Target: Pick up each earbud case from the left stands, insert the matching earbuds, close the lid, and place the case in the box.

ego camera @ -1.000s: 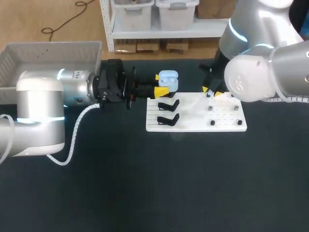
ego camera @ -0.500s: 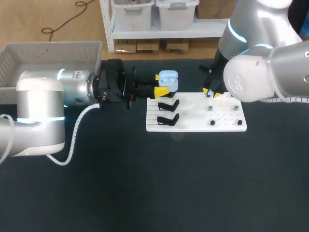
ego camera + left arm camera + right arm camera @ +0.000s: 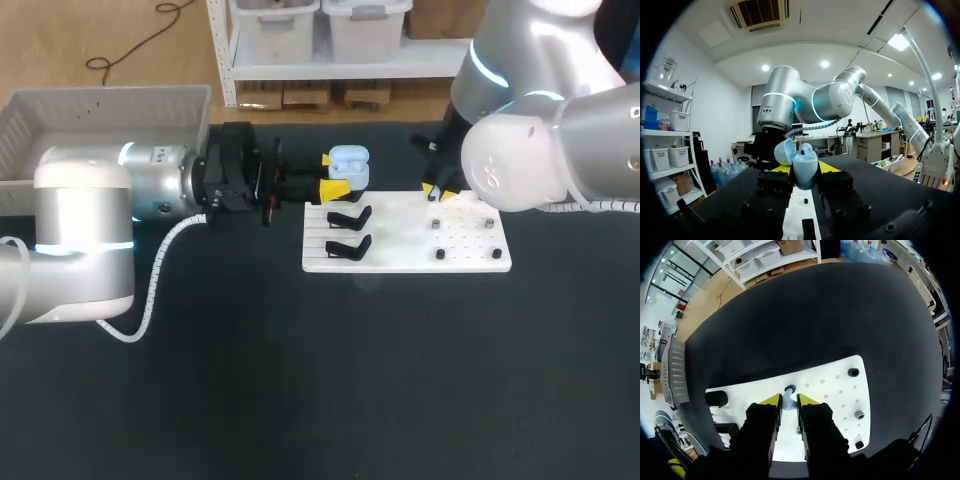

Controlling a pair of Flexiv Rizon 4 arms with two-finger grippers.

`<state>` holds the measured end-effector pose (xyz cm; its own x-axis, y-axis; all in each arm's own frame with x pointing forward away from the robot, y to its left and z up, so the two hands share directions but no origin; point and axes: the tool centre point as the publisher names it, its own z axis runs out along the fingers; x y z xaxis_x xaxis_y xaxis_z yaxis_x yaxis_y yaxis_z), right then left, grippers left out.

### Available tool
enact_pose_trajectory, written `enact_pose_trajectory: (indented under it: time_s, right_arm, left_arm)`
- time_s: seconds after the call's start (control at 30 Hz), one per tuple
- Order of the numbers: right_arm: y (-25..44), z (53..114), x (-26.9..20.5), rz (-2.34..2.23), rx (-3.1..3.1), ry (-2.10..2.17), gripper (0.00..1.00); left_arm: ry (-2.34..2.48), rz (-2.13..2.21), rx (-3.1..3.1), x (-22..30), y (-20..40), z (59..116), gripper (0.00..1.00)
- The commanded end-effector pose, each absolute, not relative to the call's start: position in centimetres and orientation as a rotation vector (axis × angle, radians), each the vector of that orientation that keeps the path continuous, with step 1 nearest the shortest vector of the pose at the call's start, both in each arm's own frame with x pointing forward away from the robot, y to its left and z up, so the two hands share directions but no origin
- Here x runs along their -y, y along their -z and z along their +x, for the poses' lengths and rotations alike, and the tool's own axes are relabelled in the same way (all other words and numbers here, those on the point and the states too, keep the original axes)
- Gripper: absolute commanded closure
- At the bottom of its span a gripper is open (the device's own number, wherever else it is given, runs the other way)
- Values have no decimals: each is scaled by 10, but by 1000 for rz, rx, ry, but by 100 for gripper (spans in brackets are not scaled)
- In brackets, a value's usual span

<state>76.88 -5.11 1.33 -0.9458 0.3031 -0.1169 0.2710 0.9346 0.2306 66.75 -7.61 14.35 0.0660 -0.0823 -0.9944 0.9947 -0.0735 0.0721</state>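
Grey box stands at far left. Left gripper is clamped on the earbud case: pale blue, rounded, upright, lid hinged open, just beyond the far left corner of the white board. Right gripper, fingers narrow, pinches a small pale earbud at the board's far edge.

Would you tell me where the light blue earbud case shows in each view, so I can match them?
Head view: the earbud case, lid open, between the left gripper's yellow tips, beyond the white board's far left corner.
Left wrist view: the case clamped between its own fingers, above the board.
Right wrist view: not in it; the right gripper pinches an earbud there.
Shared landmark: the white board.
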Motion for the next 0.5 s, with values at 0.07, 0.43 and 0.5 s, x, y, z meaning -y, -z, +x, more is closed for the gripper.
enact_pose_trajectory:
  time_s: [0.07,0.43,0.5]
  right_arm:
    - [-23,758,53,441,-2919,-329,100]
    - [-65,735,58,430,-2868,-328,100]
    - [-78,731,59,442,-2915,-330,100]
  left_arm:
    - [1251,1236,-1060,76,-143,668,100]
    - [1251,1236,-1060,76,-143,668,100]
    - [1251,1236,-1060,76,-143,668,100]
